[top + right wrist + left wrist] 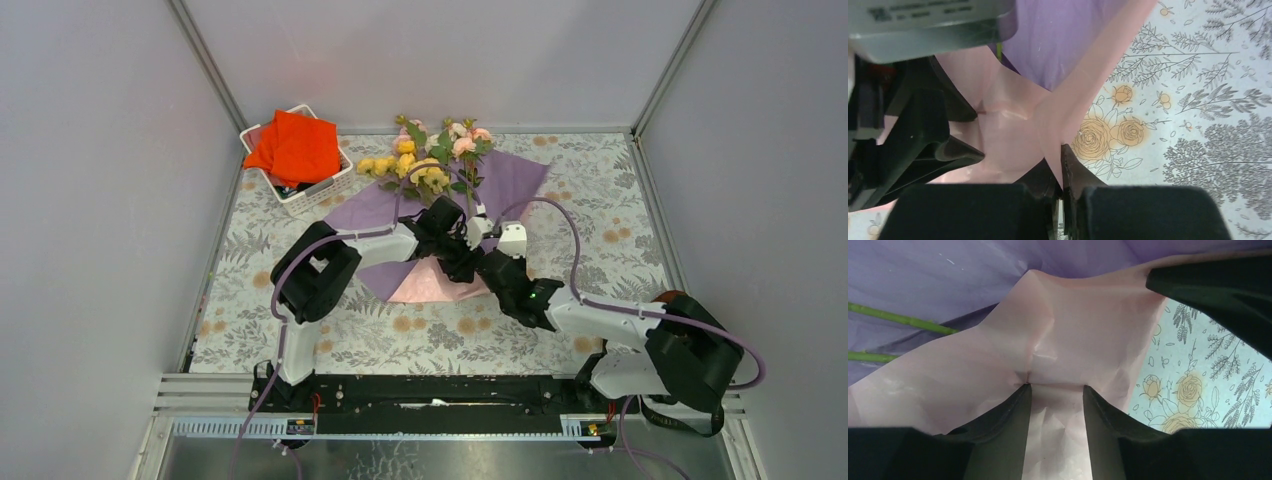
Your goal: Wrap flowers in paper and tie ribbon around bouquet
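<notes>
The flowers (430,150) lie at the back centre with their green stems (898,320) on the purple face of the paper (510,175). The near part of the paper (1073,330) is folded over, pink face up. My left gripper (1055,386) stands over this fold (452,238), its fingers apart with crumpled pink paper filling the gap between them. My right gripper (1062,150) sits just right of it (478,258), pinched shut on the pink edge of the paper (1013,125). The left gripper's fingers (923,135) show at the left of the right wrist view. The ribbon is out of view.
A white basket (320,190) holding an orange-red cloth (297,150) stands at the back left. The floral tablecloth (600,200) covers the table. Grey walls enclose the left, back and right sides.
</notes>
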Tool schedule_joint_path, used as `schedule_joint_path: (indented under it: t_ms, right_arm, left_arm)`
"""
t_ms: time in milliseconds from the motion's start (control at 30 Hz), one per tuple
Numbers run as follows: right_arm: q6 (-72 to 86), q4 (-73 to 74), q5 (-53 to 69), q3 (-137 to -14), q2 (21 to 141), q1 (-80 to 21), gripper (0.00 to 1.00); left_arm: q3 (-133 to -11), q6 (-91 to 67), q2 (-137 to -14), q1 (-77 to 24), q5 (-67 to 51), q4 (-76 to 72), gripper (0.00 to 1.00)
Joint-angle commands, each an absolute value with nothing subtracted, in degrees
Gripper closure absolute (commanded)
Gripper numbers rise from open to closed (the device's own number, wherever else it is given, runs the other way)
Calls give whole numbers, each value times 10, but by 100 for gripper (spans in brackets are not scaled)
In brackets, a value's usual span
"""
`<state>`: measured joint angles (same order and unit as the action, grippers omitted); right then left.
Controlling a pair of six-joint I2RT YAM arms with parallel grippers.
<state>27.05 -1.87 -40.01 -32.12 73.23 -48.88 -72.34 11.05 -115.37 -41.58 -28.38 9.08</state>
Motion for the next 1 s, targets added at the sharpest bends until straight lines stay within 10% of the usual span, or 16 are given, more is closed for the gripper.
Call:
schedule_joint_path:
  t_ms: [0,333,700,967]
  right_arm:
    - [227,21,-465,-355,756,-508,94]
    - [227,31,-431,-363,771,-510,98]
    - [198,43,-440,-390,785,-513,99]
    - [153,30,-444,-397,777,-515,100]
  left_arm:
    - [-736,126,-1157,-390,-296,179,48]
    - [-729,123,-1060,-267,-420,287,17]
    - [-650,119,-1058,-221,-370,253,11]
    - [-693,66,-1105,-220,-440,204,82]
